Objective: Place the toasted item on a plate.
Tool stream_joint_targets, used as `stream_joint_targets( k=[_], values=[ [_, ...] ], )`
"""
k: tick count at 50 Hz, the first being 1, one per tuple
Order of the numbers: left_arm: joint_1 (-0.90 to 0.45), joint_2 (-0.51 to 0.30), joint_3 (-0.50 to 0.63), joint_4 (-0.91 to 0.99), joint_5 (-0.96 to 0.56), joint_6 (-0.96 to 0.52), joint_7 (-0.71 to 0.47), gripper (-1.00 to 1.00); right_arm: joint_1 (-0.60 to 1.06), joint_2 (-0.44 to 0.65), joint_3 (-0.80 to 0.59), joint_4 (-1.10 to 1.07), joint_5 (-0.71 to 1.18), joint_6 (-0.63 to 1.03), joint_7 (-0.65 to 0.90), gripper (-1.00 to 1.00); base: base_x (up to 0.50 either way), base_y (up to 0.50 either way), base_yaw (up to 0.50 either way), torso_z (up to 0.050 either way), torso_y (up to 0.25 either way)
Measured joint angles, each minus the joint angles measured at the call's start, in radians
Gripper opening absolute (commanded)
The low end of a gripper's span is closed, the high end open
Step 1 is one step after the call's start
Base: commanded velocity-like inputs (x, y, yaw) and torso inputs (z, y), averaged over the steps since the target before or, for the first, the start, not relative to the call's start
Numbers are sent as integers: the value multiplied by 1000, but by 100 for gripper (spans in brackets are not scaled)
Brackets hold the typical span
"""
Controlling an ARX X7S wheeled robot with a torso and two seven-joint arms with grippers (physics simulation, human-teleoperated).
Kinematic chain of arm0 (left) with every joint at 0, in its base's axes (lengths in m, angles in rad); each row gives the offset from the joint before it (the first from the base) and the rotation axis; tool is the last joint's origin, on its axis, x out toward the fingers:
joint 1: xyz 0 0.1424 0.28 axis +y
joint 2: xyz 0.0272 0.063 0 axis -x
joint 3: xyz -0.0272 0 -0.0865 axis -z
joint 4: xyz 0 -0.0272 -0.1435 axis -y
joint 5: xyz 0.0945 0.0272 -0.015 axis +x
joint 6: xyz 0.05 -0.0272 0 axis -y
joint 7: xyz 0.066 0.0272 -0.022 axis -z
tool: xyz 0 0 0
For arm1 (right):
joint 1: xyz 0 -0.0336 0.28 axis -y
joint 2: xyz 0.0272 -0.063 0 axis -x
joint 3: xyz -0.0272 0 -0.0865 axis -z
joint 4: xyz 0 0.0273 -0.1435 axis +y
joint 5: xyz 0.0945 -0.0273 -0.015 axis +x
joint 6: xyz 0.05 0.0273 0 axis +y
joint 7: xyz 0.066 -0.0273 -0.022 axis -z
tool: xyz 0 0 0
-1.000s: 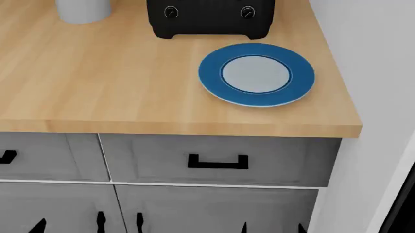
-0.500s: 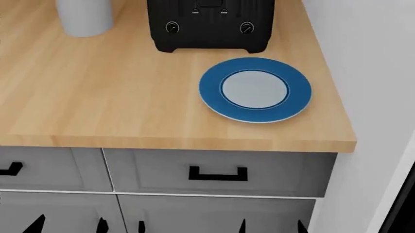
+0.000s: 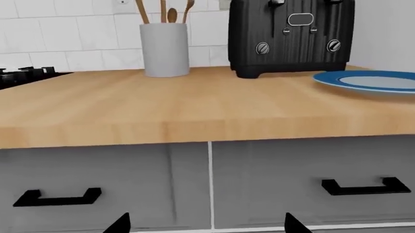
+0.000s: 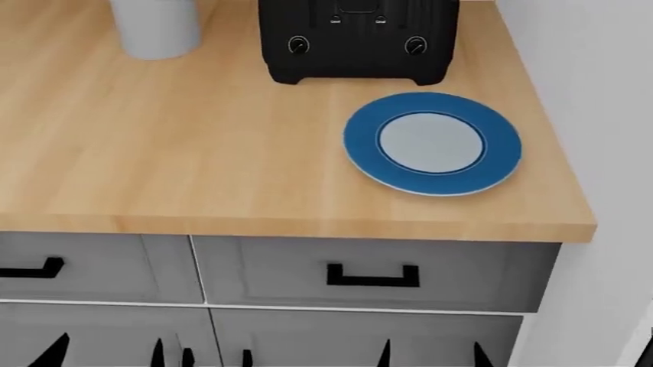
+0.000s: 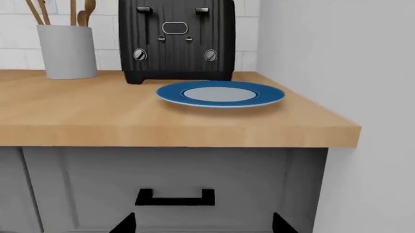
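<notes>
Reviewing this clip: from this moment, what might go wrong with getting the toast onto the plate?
1. No toast is visible; it is probably inside the black toaster, so the grasp may start blind from above.
2. The plate lies right in front of the toaster, near the counter's right end and front edge; a low approach might nudge it.
3. The white utensil holder stands beside the toaster, where a left-arm swing might clip it.

A pale wooden counter (image 4: 153,153) tops grey drawers (image 4: 372,274) (black handles), white tiled wall (image 3: 65,39) behind, plain white wall (image 5: 324,58) at frame right.
</notes>
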Motion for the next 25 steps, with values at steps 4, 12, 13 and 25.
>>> stream_joint_targets(
  k=[4, 12, 13, 25],
  values=[
    [0, -4, 3, 6, -2, -3, -7, 100, -1, 4, -4, -3, 5, -2, 6, 100, 0, 381, 0, 0, 0],
    [-3, -14, 12, 17, -3, -10, -18, 100, 1, 12, -12, -11, 13, 2, 15, 100, 0, 381, 0, 0, 0],
    [-3, -15, 13, 19, -3, -11, -19, 100, 2, 13, -13, -12, 14, 3, 16, 100, 0, 375, 0, 0, 0],
    [-9, -31, 22, 38, -6, -33, -33, 100, 7, 23, -26, -24, 22, 12, 29, 100, 0, 299, 0, 0, 0]
  ],
)
